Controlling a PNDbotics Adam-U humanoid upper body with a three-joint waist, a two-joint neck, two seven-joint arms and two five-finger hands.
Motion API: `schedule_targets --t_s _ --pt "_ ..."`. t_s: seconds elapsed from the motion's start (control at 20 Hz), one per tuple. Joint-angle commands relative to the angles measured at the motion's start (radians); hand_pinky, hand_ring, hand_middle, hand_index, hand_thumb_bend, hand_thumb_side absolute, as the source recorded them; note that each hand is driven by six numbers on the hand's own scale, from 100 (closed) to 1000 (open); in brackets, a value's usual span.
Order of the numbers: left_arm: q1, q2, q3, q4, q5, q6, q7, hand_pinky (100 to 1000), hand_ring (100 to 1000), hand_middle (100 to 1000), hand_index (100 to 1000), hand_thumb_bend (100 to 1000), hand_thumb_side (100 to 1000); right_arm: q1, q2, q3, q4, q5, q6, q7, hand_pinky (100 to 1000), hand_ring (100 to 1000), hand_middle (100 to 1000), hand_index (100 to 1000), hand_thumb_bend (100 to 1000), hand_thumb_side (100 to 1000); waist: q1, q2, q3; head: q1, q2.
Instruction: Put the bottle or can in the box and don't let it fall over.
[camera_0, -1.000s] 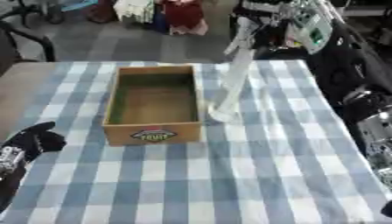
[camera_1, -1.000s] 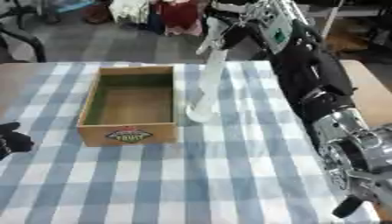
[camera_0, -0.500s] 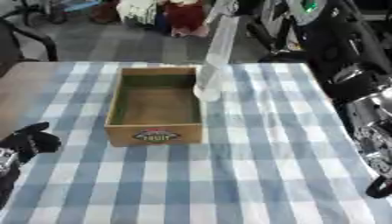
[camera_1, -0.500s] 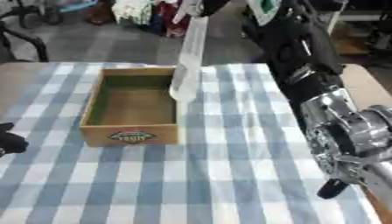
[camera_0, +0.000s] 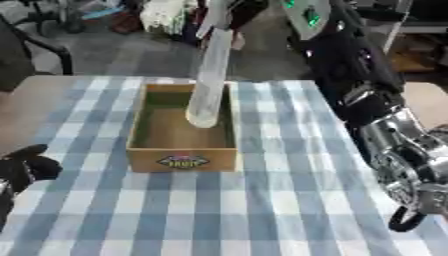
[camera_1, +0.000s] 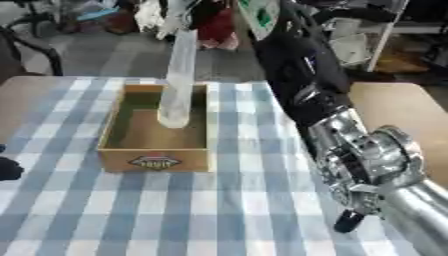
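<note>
— What's the biggest thing in view?

— The desk (camera_0: 262, 210), one of them, covered in a blue and white checked cloth. After that comes the right arm (camera_1: 324, 110): black with silver joints, it comes in from the lower right, rises past the right side of the desk and reaches over to the top middle of the view.

— And the hand on that arm?

— The right hand (camera_0: 216, 12) sits at the very top edge, above the far end of the box. It is blurred and partly cut off, but dark fingers appear closed round the top of the bottle.

— How many boxes?

— One box (camera_0: 182, 161), open-topped, wooden or cardboard, with an oval label on its near wall. It stands on the left-middle part of the desk.

— Where is the bottle?

— One bottle (camera_0: 210, 82), tall, slim and see-through. It hangs from the right hand, tilted slightly, top leaning right and away. Its lower end is over the inside of the box, near the right wall. Whether it touches the floor of the box, I cannot tell.

— The other hand?

— The left hand (camera_0: 26, 167) is black and shows at the left edge, near the lower corner, well apart from the box. Its fingers look loosely bent and hold nothing.
</note>
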Motion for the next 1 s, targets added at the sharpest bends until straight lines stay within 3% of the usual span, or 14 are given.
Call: schedule_targets --t_s 0.05,0.15,0.2,0.3,0.35,0.45,0.65,0.7,1.0 --pt "-0.018 0.004 -0.004 -0.009 0.001 -0.001 -0.006 745 700 634 865 119 960 -0.011 0.001 0.004 0.006 0.049 -0.106 0.066 556 460 416 511 100 100 0.007 -0.011 0.002 -0.004 -0.006" --pt "-0.018 0.004 -0.004 -0.008 0.000 -0.002 -0.007 745 700 634 865 119 960 -0.009 0.005 0.003 0.015 0.082 -0.115 0.041 556 460 416 511 100 100 0.007 -0.010 0.003 -0.004 -0.006" --pt "-0.019 0.003 -0.004 -0.008 -0.001 -0.002 -0.007 745 700 634 865 119 962 -0.004 0.004 0.001 0.018 0.098 -0.117 0.029 839 785 725 844 100 100 0.006 -0.009 0.003 -0.003 -0.006" --pt "-0.022 0.003 -0.004 -0.007 -0.004 -0.002 -0.008 745 700 634 865 119 962 0.008 0.000 0.001 0.018 0.130 -0.116 -0.002 839 785 725 844 100 100 0.006 -0.006 0.005 -0.002 -0.007" --pt "-0.021 0.004 -0.004 -0.006 -0.007 -0.001 -0.009 746 700 635 866 119 971 0.017 -0.004 0.008 0.025 0.145 -0.115 -0.010 1000 1000 1000 1000 338 755 0.004 -0.004 0.001 0.001 -0.006" --pt "-0.018 0.005 -0.003 -0.004 -0.014 -0.001 -0.012 746 700 635 867 119 972 0.037 -0.005 0.034 0.062 0.177 -0.109 0.004 1000 1000 1000 1000 345 811 0.004 -0.003 -0.004 0.005 -0.002" --pt "-0.015 0.005 -0.003 -0.002 -0.018 -0.003 -0.014 746 700 634 867 119 973 0.050 0.013 0.028 0.101 0.239 -0.112 0.020 1000 1000 1000 1000 344 823 0.007 -0.002 -0.009 0.005 -0.001" --pt "-0.014 0.004 -0.004 -0.002 -0.019 -0.003 -0.014 746 702 634 867 119 975 0.053 0.018 0.022 0.101 0.251 -0.117 0.014 1000 1000 1000 1000 320 770 0.008 -0.001 -0.009 0.003 -0.002" --pt "-0.012 0.004 -0.004 0.001 -0.018 -0.004 -0.015 746 703 634 867 120 976 0.066 0.039 -0.010 0.066 0.208 -0.138 -0.071 1000 1000 1000 1000 283 713 0.010 0.000 -0.014 0.001 -0.003"
